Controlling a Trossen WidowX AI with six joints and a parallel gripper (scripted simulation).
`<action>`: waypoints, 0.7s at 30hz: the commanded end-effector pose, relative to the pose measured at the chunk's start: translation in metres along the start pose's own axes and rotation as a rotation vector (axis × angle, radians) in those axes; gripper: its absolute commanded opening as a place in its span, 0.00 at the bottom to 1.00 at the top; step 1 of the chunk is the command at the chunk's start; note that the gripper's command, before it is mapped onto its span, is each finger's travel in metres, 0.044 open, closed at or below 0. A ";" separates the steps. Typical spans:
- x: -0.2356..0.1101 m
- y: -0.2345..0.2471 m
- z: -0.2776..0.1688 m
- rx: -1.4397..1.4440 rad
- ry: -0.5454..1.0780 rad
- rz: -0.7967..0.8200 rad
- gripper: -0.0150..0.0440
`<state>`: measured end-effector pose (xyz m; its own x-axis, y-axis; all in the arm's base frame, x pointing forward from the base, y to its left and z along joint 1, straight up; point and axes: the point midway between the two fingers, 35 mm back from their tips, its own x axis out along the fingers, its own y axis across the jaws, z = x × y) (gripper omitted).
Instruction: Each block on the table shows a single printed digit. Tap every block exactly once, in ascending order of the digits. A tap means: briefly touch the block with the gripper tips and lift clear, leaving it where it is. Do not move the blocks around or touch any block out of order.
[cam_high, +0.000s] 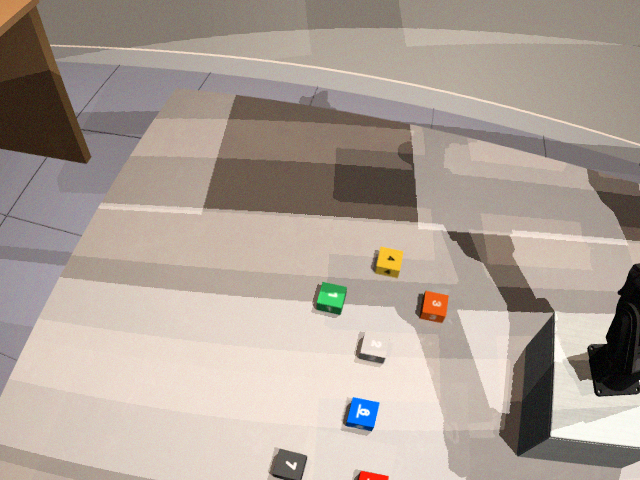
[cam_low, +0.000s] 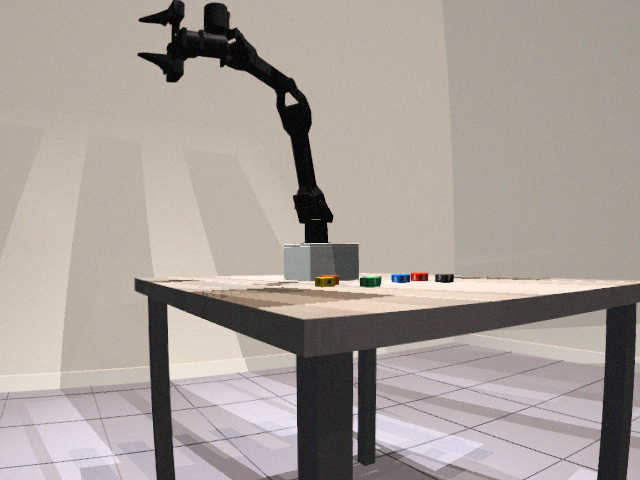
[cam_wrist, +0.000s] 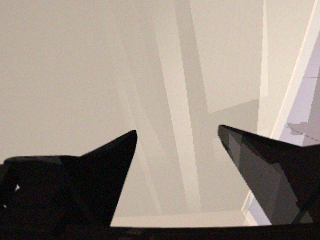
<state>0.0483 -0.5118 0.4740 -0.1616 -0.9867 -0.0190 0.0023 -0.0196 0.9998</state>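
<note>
Several numbered blocks lie on the table (cam_high: 155, 320) (cam_low: 320, 330): green 1 (cam_high: 330, 297) (cam_low: 370, 281), white 2 (cam_high: 373, 346), orange 3 (cam_high: 433, 305) (cam_low: 336, 277), yellow 4 (cam_high: 388, 261) (cam_low: 324, 281), blue block (cam_high: 362, 413) (cam_low: 400, 277), dark grey 7 (cam_high: 288, 464) (cam_low: 444, 277), and a red block (cam_high: 373, 475) (cam_low: 419, 276) cut off at the frame edge. My gripper (cam_low: 146, 37) (cam_wrist: 176, 131) is open and empty, raised high above the table and pointing away from it at the wall. No block shows in the wrist view.
The arm stands on a grey pedestal (cam_high: 532, 372) (cam_low: 320, 260) at the table's edge, its base (cam_high: 617, 356) beside the blocks. A wooden piece of furniture (cam_high: 31, 87) stands off the table at the far left.
</note>
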 end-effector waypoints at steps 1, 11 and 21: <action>0.000 -0.004 -0.003 -0.020 0.008 -0.011 0.93; -0.035 -0.137 -0.109 -0.735 0.395 -0.296 0.93; -0.108 -0.244 -0.168 -1.316 0.845 -0.381 0.93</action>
<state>0.2042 -0.4605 0.2780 0.1734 -0.7996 -0.5750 0.8855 -0.1290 0.4463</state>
